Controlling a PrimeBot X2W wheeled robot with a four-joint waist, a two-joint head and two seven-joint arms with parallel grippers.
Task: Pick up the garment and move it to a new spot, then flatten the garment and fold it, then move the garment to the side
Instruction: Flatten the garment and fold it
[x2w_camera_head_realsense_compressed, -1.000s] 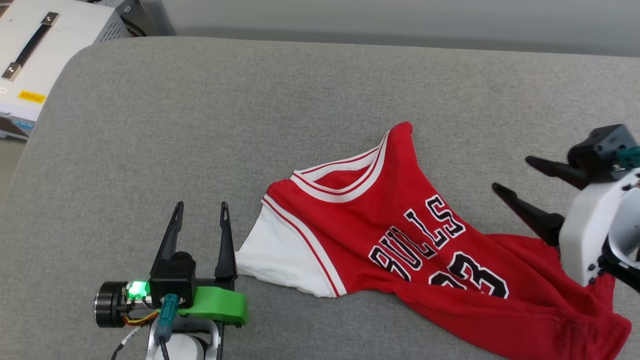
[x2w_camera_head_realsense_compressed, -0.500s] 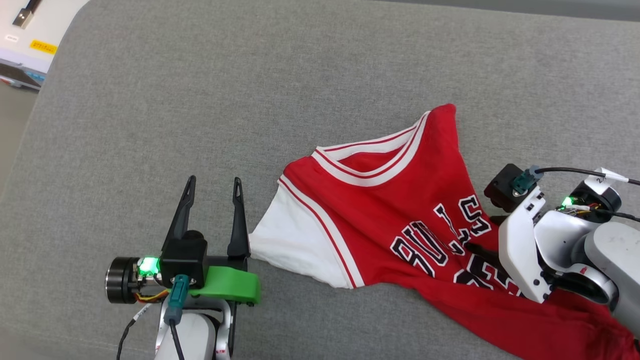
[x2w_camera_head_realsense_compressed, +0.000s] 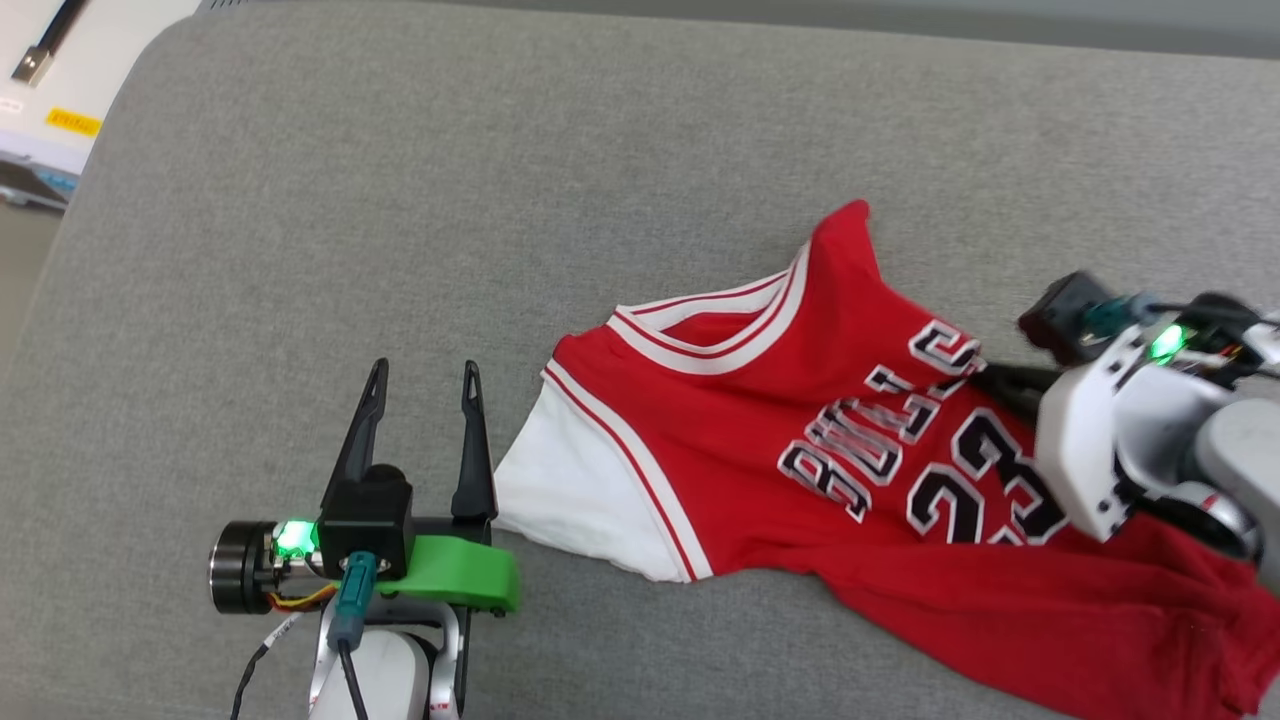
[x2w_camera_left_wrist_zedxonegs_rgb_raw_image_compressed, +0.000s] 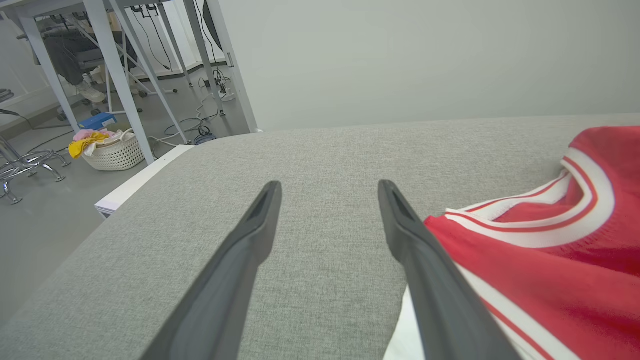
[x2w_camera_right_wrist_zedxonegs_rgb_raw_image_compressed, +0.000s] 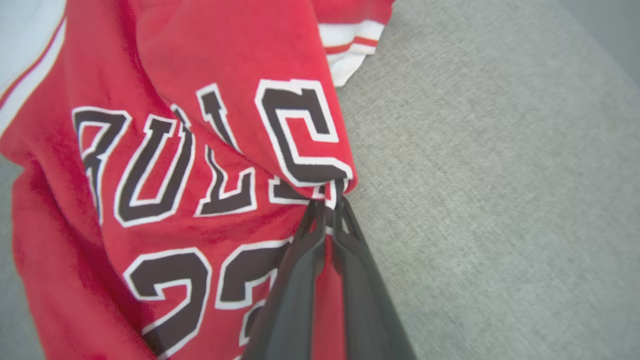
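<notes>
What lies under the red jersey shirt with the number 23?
The red jersey shirt with white sleeve lies on the grey woven fabric surface, visible around it. Anything beneath its crumpled folds is covered.

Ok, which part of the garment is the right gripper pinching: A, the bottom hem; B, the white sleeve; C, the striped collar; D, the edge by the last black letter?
D: in the right wrist view the right gripper is shut on a fold of the garment just under the last black letter.
</notes>
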